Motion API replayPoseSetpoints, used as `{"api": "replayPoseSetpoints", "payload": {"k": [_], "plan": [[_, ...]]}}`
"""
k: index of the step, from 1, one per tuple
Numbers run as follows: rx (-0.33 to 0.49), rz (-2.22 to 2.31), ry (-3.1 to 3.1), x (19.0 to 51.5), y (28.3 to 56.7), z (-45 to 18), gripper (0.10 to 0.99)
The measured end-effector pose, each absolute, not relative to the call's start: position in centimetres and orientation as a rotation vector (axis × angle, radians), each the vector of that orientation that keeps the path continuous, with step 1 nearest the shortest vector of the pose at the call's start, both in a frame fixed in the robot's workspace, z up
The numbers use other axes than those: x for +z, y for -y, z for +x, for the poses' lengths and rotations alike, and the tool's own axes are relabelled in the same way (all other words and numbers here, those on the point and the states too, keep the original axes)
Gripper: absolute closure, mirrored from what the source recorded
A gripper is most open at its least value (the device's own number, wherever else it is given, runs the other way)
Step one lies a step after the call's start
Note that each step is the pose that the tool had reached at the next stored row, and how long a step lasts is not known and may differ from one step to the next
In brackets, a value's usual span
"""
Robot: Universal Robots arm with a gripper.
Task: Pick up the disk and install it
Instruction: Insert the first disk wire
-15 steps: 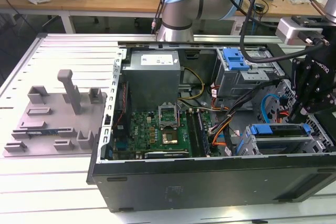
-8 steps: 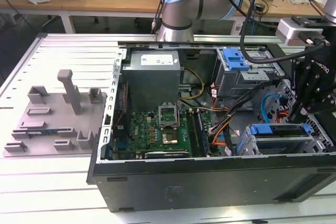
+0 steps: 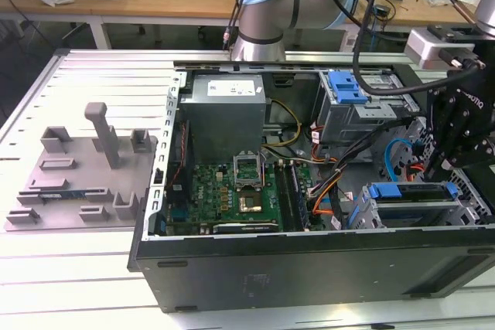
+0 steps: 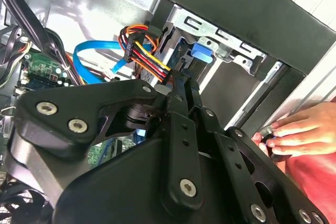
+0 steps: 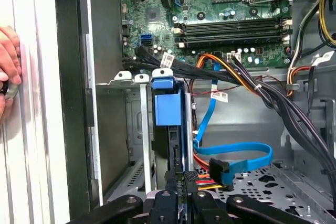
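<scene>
Disk (image 5: 168, 109) in drive bay (image 5: 134, 78), just before gripper (image 5: 182, 178)

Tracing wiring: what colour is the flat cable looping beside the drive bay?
Blue; the cable shows best in the first wrist view.

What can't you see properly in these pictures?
The disk: the first wrist view shows it edge-on; bay walls hide its faces.
The hand: cut off by the first wrist view's edge; what it holds is unclear.
The motherboard: in the second wrist view, the tool covers most of it.
</scene>
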State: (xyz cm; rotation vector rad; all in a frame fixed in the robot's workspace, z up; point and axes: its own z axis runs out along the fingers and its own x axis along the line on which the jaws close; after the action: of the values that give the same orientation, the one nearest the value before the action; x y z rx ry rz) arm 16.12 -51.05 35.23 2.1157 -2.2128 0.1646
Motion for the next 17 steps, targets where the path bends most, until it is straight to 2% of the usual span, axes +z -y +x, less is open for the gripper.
{"api": "replayPoseSetpoints", "payload": {"k": [17], "plan": [[0.169,2.155,2.175,34.93,51.06,16.06,0.922]]}}
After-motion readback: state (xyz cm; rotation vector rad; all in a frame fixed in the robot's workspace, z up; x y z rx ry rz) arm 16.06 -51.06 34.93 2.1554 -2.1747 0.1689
